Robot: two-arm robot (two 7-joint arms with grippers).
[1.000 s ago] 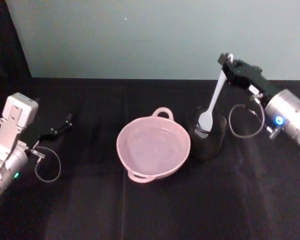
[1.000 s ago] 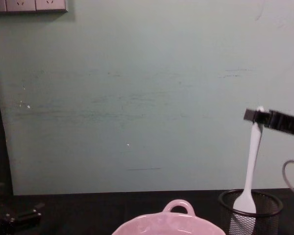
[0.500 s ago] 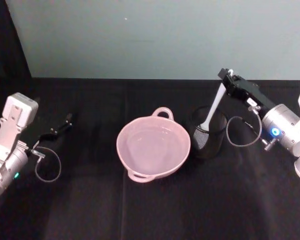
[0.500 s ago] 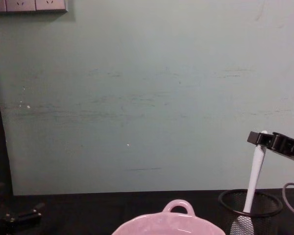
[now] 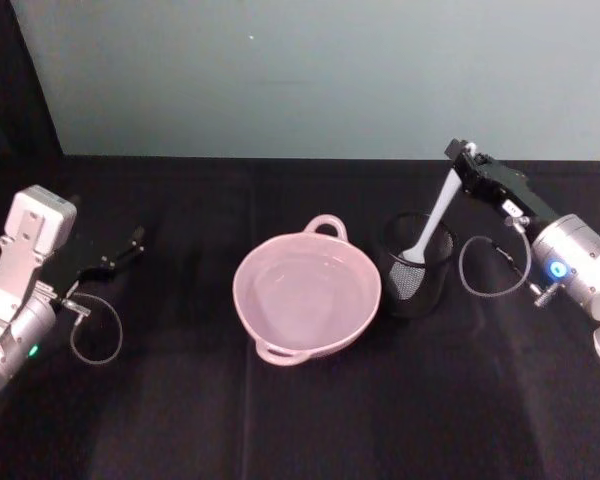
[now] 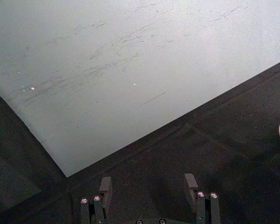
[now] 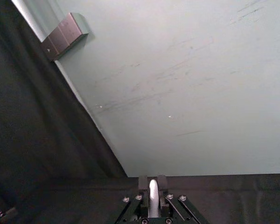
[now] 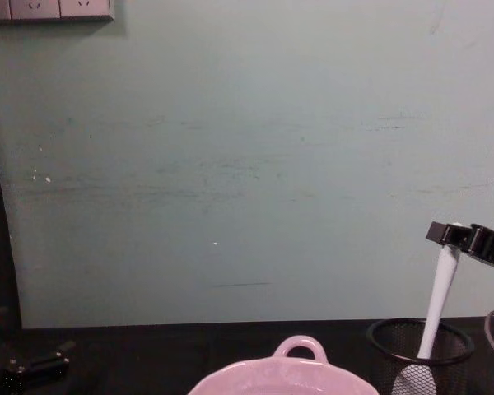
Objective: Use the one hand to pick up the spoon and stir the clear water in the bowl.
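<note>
My right gripper [image 5: 465, 155] is shut on the handle end of the white spoon [image 5: 435, 215], up and to the right of the pink bowl [image 5: 242, 300]. The spoon slants down, and its flat head sits inside the black mesh cup [image 5: 417, 285] beside the bowl. In the chest view the spoon [image 8: 438, 296] drops from the gripper [image 8: 451, 234] into the cup [image 8: 420, 350]. The right wrist view shows the spoon handle [image 7: 152, 193] pinched between the fingers. The clear water [image 5: 305, 292] lies still in the bowl. My left gripper [image 5: 130, 245] rests open at the far left of the table.
A black cloth covers the table [image 5: 300, 420], and a pale green wall [image 5: 330, 70] rises right behind it. The mesh cup stands almost against the bowl's right rim. A wall socket plate [image 8: 49, 8] sits high on the left.
My right gripper has come down and slightly to the right, sinking the spoon's head deeper into the mesh cup. The left arm and the bowl have not moved.
</note>
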